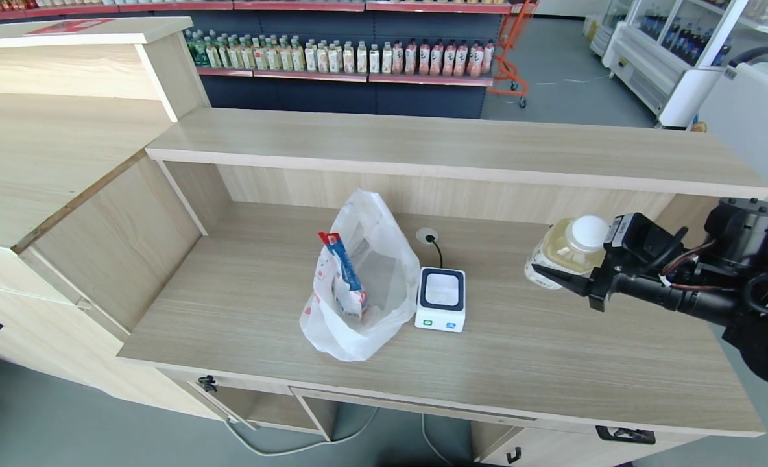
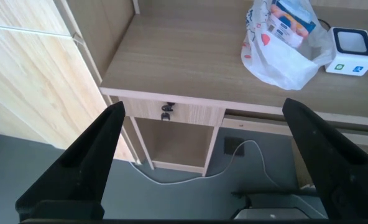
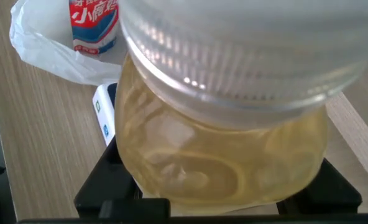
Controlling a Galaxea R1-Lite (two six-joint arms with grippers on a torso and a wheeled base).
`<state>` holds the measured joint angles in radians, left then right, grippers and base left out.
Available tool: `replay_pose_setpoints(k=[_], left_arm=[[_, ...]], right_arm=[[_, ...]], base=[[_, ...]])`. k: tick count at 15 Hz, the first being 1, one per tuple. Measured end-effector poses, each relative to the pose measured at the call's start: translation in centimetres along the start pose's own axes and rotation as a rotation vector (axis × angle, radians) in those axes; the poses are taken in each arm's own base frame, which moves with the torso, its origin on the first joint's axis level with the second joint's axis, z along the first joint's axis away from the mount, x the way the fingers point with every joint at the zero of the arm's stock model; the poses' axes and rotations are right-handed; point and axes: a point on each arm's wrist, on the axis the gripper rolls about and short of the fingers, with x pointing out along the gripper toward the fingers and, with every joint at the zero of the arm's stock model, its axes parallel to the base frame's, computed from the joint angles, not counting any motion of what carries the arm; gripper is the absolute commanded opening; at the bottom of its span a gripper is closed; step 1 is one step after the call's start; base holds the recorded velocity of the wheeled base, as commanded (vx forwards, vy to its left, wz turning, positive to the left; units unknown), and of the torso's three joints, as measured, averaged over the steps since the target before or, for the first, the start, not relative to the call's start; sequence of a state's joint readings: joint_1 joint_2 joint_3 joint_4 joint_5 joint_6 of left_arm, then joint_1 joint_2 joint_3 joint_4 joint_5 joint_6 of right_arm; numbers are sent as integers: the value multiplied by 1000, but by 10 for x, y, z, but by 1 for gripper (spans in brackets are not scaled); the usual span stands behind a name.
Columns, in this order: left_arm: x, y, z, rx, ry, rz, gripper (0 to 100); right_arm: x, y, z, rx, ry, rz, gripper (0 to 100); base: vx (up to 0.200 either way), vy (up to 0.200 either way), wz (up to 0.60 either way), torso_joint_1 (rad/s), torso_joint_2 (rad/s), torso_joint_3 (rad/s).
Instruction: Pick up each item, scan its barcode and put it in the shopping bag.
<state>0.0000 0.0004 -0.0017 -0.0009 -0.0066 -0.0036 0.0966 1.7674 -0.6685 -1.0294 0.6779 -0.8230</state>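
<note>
Fingers [image 1: 562,279] round one bottle [image 1: 567,250] — one bag [image 1: 387,259]

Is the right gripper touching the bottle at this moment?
Touching. In the right wrist view the bottle sits wedged between the dark jaws of the right gripper, which press it on both sides.

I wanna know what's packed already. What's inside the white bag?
A red, white and blue packet stands inside the shopping bag. Crumpled plastic hides the bottom, so anything lower can't be seen.
</note>
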Motion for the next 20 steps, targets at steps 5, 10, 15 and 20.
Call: replay_pose_setpoints(k=[5,10,15,20], left_arm=[[0,0,0,4,0,0,100],[0,0,0,4,0,0,100],[0,0,0,0,0,1,100],[0,0,0,0,0,1,100]], right_arm=[[21,-8,-13,7,-40,31,0],[41,-2,-22,42,-55,69,0],[47,9,-36,66,-44,115,0],[47,20,-46,52,-58,175,0]], base=[[80,0,0,1,2,0],[160,0,0,-4,-4,3],[0,0,0,0,0,0],[0,0,0,0,0,0]])
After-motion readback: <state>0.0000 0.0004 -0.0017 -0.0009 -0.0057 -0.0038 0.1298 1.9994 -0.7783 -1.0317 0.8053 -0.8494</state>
